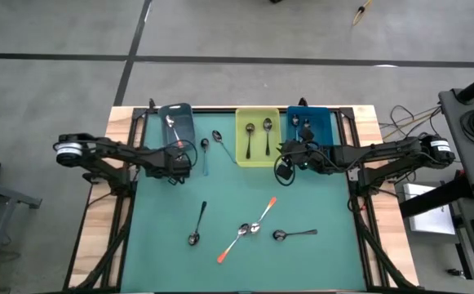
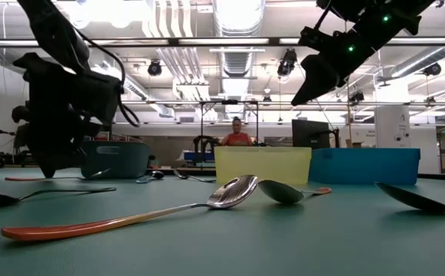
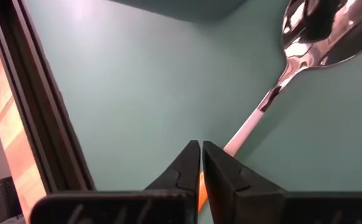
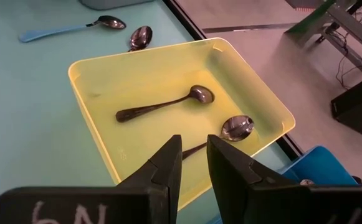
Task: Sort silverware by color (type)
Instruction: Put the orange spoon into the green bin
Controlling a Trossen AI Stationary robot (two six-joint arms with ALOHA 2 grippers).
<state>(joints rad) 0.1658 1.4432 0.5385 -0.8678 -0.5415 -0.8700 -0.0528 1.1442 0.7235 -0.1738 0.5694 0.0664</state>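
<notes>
Yellow bin (image 1: 257, 159), blue bin (image 1: 322, 122), orange-handled spoon (image 1: 230, 244), green mat (image 1: 318, 261).

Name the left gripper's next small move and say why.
Probably a small opening of its fingers. The left gripper looks shut and empty above the thin pale-to-orange handle of the shiny metal spoon, which lies flat on the mat.

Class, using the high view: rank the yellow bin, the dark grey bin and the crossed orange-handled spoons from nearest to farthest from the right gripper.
1. Yellow bin, right beside the right gripper, toward the table's middle.
2. Orange-handled spoons, lower on the green mat, near its centre.
3. Dark grey bin, across the table on the left arm's side.
</notes>
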